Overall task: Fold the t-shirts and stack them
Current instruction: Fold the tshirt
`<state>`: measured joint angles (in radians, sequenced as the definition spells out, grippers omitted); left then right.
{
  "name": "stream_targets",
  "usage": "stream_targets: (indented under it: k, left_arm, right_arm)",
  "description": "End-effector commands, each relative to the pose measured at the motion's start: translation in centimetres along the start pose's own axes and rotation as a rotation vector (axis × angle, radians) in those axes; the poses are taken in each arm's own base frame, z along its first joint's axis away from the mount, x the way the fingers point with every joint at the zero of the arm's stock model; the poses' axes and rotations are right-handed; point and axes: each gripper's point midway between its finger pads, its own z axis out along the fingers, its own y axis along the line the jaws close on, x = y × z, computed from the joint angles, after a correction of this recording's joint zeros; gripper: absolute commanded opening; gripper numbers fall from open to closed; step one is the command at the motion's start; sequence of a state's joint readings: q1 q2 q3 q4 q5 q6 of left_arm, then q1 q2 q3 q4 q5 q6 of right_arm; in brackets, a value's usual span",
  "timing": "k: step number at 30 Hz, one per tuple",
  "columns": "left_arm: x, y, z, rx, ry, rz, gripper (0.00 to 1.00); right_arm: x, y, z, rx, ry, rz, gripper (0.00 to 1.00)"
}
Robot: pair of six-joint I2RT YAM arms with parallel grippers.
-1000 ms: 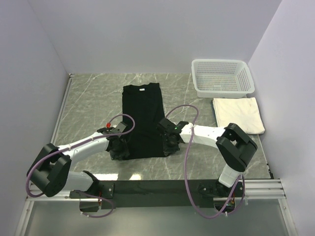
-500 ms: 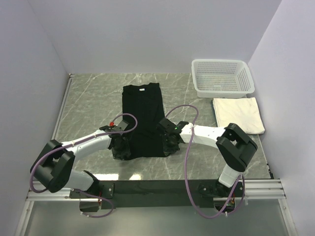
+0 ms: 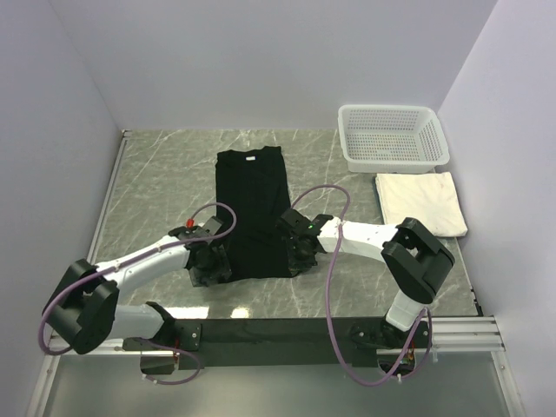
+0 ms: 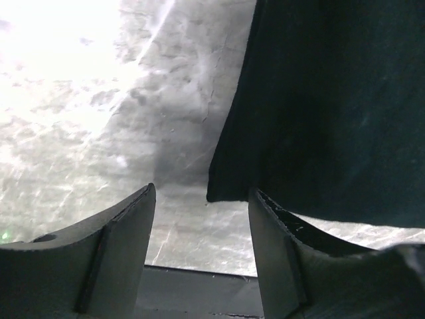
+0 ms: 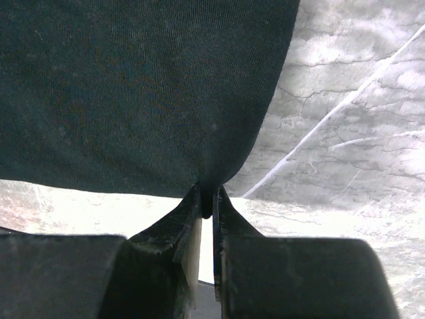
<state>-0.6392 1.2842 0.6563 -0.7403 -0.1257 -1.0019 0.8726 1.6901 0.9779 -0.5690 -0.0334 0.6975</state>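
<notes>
Pinching gripper: right gripper (image 5: 206,201), jaws closed on the near right corner of the black tee (image 5: 133,86).
Left gripper (image 4: 202,194): jaws open, the near left corner between them.
Black tee: flat on the table (image 3: 165,174).

Near hem corners of the plain black cloth t-shirt (image 3: 251,200), masked from above by left gripper (image 3: 211,264) and right gripper (image 3: 299,255)

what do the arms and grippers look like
Both arms, left arm and right arm, have white links, bulky black joints and looping purple cables. A small red tab sits near the left wrist. Gripper fingers are dark, wedge-shaped.
</notes>
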Motion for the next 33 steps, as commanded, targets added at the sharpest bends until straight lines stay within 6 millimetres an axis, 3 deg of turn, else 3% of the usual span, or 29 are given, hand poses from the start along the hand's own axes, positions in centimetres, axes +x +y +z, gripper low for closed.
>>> stream_targets:
  k: [1, 13, 22, 27, 33]
  left_arm:
    - [-0.2, 1.0, -0.7, -0.03, -0.034, -0.033, 0.64]
    - [-0.9, -0.5, 1.2, -0.02, -0.028, 0.013, 0.63]
    - [1.0, 0.2, 3.4, -0.079, 0.058, 0.061, 0.57]
    - [1.3, -0.1, 3.5, -0.109, 0.063, 0.105, 0.41]
    - [1.0, -0.5, 3.0, -0.089, 0.052, 0.107, 0.01]
  right_arm:
    - [1.1, -1.8, 0.8, 0.074, 0.028, -0.028, 0.0]
    - [1.2, -1.8, 0.9, 0.073, 0.03, -0.033, 0.0]
    - [1.3, -1.9, 0.9, 0.077, 0.034, -0.033, 0.0]
    - [1.2, -1.8, 0.8, 0.074, 0.031, -0.036, 0.0]
    - [0.8, -1.7, 0.2, 0.064, 0.019, -0.046, 0.0]
